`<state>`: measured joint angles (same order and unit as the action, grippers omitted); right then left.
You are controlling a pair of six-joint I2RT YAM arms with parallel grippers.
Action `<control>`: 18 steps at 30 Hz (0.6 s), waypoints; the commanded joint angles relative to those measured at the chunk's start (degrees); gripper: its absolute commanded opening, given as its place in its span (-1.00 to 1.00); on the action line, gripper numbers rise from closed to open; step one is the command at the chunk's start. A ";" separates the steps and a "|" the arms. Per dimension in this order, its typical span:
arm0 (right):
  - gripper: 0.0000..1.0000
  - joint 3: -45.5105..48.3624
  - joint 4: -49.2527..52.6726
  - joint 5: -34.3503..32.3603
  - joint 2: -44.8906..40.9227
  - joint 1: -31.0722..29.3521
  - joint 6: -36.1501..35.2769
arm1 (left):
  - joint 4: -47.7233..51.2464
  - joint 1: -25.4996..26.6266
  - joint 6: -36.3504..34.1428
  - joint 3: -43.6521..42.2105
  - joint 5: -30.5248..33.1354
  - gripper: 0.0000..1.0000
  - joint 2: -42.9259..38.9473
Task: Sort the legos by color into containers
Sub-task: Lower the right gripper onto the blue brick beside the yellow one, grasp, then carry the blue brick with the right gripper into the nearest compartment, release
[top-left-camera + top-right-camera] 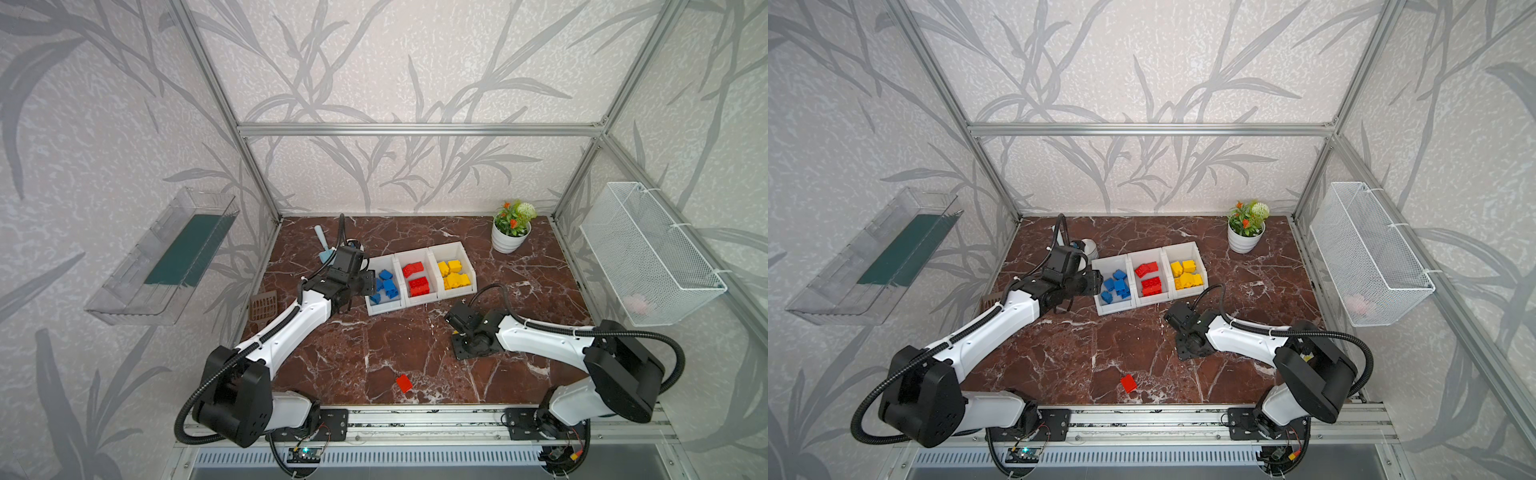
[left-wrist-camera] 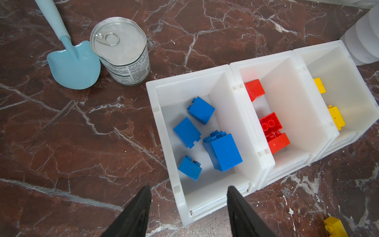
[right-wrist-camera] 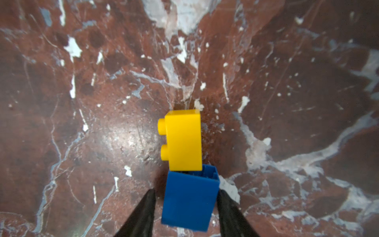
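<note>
Three joined white containers point(image 1: 415, 249) hold sorted legos: blue bricks point(image 1: 387, 284) on the left, red bricks point(image 1: 417, 278) in the middle, yellow bricks point(image 1: 455, 274) on the right. My left gripper point(image 2: 188, 195) is open and empty above the blue bin's low front edge point(image 2: 211, 197). My right gripper point(image 3: 186, 192) points down at the table in front of the bins and straddles a blue brick point(image 3: 189, 199). One finger touches it and a slim gap shows at the other finger. A yellow brick point(image 3: 183, 141) lies against the blue one. A lone red brick point(image 1: 404, 383) lies near the table's front edge.
Behind the left arm stand a tin can point(image 2: 121, 51) and a light-blue toy shovel point(image 2: 73, 63). A brown scoop point(image 1: 264, 307) lies at the left edge and a potted plant point(image 1: 510, 232) at the back right. A wire basket point(image 1: 648, 253) and a clear tray point(image 1: 166, 257) hang on the side walls.
</note>
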<state>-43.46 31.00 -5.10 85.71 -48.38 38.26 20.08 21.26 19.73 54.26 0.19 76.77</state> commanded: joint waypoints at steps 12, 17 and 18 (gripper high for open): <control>-0.39 -1.26 0.96 -1.39 -0.52 -0.89 0.76 | 0.34 -0.69 2.14 -1.96 1.99 0.24 -4.12; -0.40 -6.13 5.54 -1.94 -2.53 -1.98 -0.98 | 1.61 -1.30 2.85 -2.73 2.98 0.24 -6.77; -0.40 -8.00 6.30 -2.36 -2.97 -2.23 -1.42 | 1.63 -1.43 2.93 -3.13 2.99 0.24 -7.48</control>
<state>-46.59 34.24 -6.00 85.47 -49.65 38.02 20.32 20.36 21.47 52.10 1.65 71.66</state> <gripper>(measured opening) 0.342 0.622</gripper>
